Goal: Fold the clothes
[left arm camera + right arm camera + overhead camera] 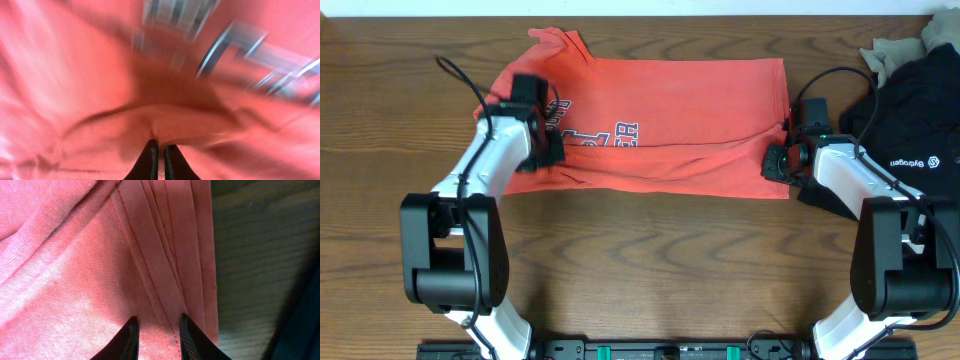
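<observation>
L hand (544, 150) (159, 159) sits on the collar-end part of the coral T-shirt (680, 110) (75, 75) (60, 255), fingers pressed together w/ a raised ridge of cloth pinched betw. them. Shirt lies flat on the counter (650, 260), long axis L–R, collar to the L, hem to the R. R hand (778, 160) (159, 336) is at the near hem corner, narrow, fingers apart on the flat hem layers. Black tee (910, 130) is just beyond, at the counter's R edge.
</observation>
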Available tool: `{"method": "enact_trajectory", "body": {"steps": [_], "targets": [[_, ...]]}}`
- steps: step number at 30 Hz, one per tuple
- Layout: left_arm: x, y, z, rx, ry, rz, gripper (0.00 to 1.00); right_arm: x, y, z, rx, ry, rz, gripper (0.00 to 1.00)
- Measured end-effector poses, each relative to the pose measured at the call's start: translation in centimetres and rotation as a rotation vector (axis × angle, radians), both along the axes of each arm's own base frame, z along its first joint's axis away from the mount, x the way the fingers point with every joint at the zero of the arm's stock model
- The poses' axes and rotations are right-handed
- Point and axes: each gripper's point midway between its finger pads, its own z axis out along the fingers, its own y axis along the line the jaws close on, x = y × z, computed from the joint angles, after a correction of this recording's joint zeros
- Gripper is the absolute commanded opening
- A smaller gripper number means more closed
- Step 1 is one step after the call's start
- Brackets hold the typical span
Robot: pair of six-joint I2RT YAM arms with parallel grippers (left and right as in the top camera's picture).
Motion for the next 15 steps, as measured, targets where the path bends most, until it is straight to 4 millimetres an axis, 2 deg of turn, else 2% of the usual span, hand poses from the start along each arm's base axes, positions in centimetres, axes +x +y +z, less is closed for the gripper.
{"method": "enact_trajectory", "body": {"steps": [1, 2, 3, 4, 5, 7, 10, 15], "targets": [[1.5, -0.2, 1.3, -0.007, -0.051, -0.001, 0.07, 0.0, 0.0, 0.0, 0.0, 0.0, 0.0, 0.26], [3.0, -0.4, 2.7, -0.02, -0.109, -0.004, 0.15, 0.0, 0.0, 0.0, 0.0, 0.001, 0.0, 0.27], [4.0, -0.7, 3.7, -0.034, -0.152, -0.014, 0.39, 0.0, 0.0, 0.0, 0.0, 0.0, 0.0, 0.27], [4.9, -1.1, 4.7, -0.055, -0.19, -0.019, 0.53, 0.0, 0.0, 0.0, 0.0, 0.0, 0.0, 0.27], [5.2, -1.4, 5.4, -0.072, -0.208, -0.024, 0.62, 0.0, 0.0, 0.0, 0.0, 0.0, 0.0, 0.27], [4.9, -1.8, 5.8, -0.094, -0.205, -0.03, 0.66, 0.0, 0.0, 0.0, 0.0, 0.0, 0.0, 0.27], [3.4, -1.9, 5.1, -0.103, -0.138, -0.033, 0.66, 0.0, 0.0, 0.0, 0.0, 0.001, 0.0, 0.28], [-0.2, -0.5, 3.4, -0.044, 0.011, -0.005, 0.66, 0.0, 0.0, 0.0, 0.0, 0.001, 0.0, 0.28]]}}
